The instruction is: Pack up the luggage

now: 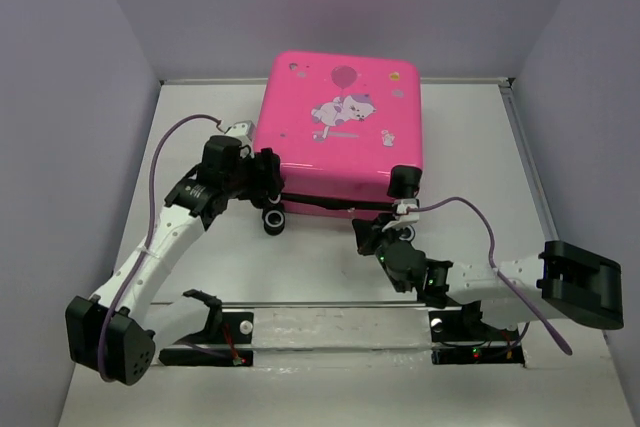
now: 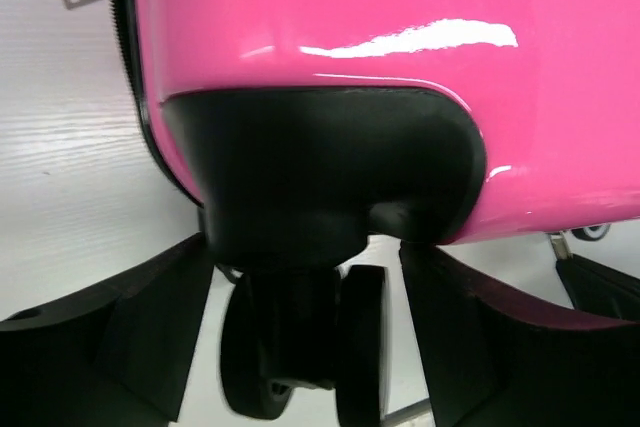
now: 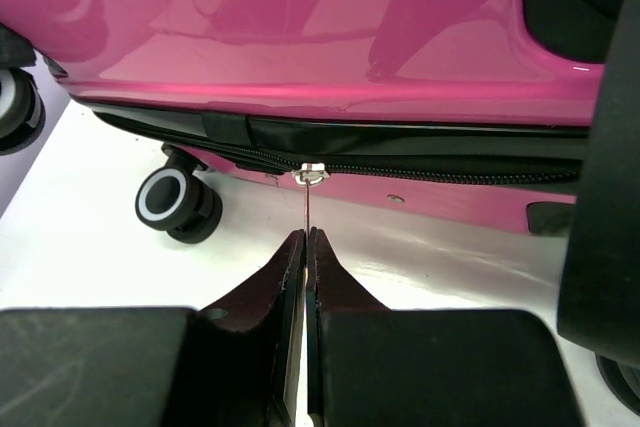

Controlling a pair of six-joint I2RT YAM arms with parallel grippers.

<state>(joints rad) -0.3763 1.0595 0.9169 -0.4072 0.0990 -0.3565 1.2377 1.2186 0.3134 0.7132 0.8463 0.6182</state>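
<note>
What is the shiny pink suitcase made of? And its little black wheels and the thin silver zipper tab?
The hot-pink suitcase shell looks like hard glossy plastic: light glares off it. The black wheel with a pale ring looks like matte plastic or rubber; hard to tell. The thin silver zipper tab looks like metal, it glints.

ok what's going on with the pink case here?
Both arms are on the luggage, which lies flat on the table with its lid down. The right gripper is shut on the zipper pull at the near seam. The left gripper is open, its fingers on either side of a corner wheel, not clearly gripping it. It looks like the zipping stage, but how far the zip has run cannot be told.
</note>
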